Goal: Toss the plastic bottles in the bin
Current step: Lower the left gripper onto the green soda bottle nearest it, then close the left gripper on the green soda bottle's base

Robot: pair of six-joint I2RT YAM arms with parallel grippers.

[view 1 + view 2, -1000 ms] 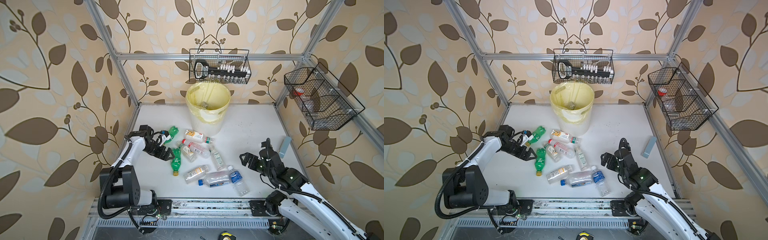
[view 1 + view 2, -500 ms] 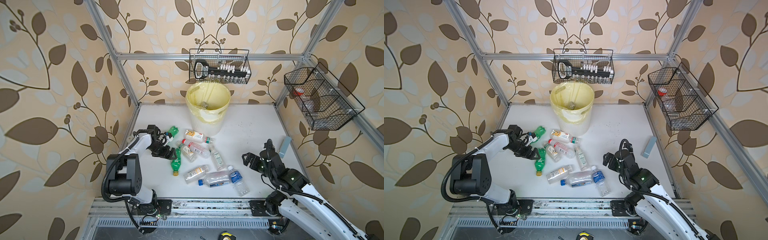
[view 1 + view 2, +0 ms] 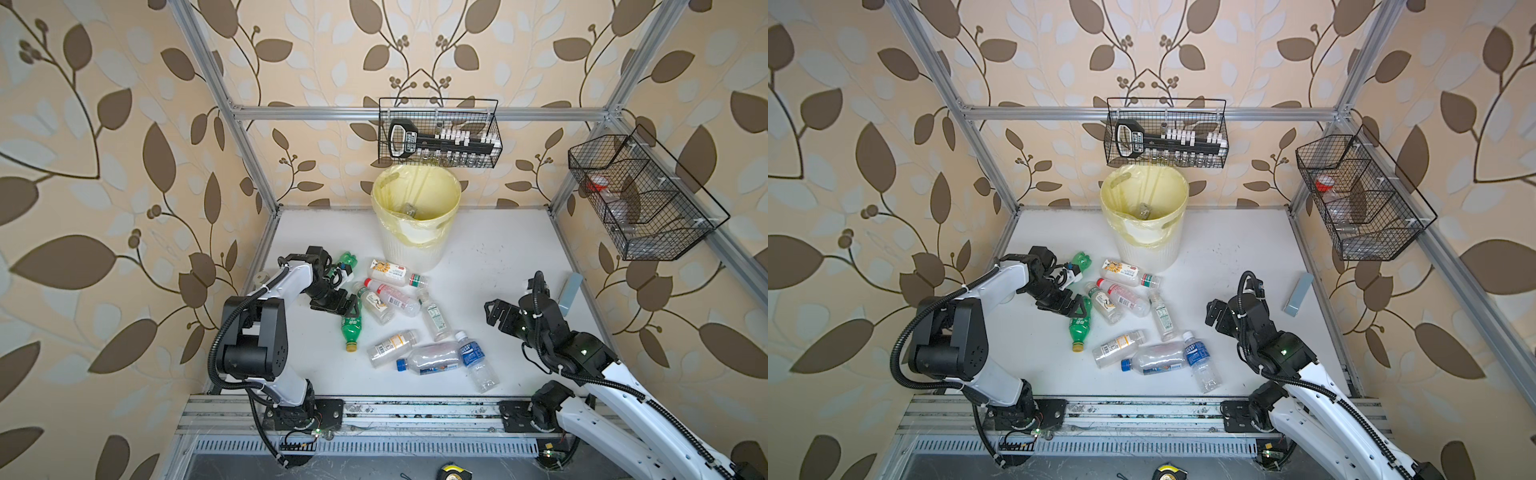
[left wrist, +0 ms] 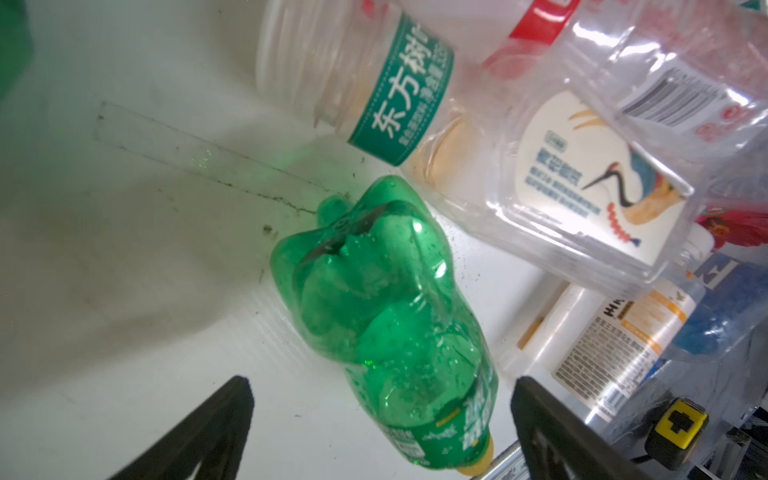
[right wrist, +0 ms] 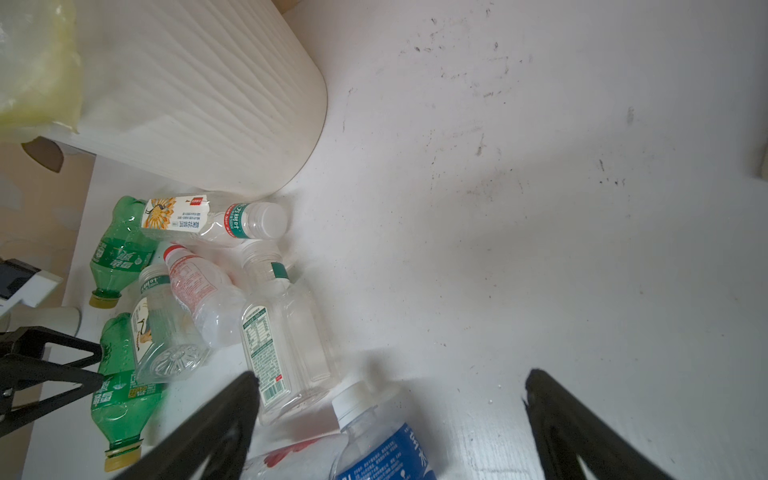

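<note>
so the left end effector [image 4: 382, 380] sits with jaws spread wide either side of the crumpled green plastic bottle with the yellow cap [image 4: 374, 299], which lies flat on the white bench [image 4: 124, 291], not gripped

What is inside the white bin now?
Inside the bin, within its yellow bag, what looks like one clear bottle shows. The near wall covers the rest of the bottom.

My left gripper [image 3: 347, 307] sits low near the desk's left edge, jaws spread wide; my right gripper [image 3: 496, 316] hovers toward the right edge, equally spread.
</note>
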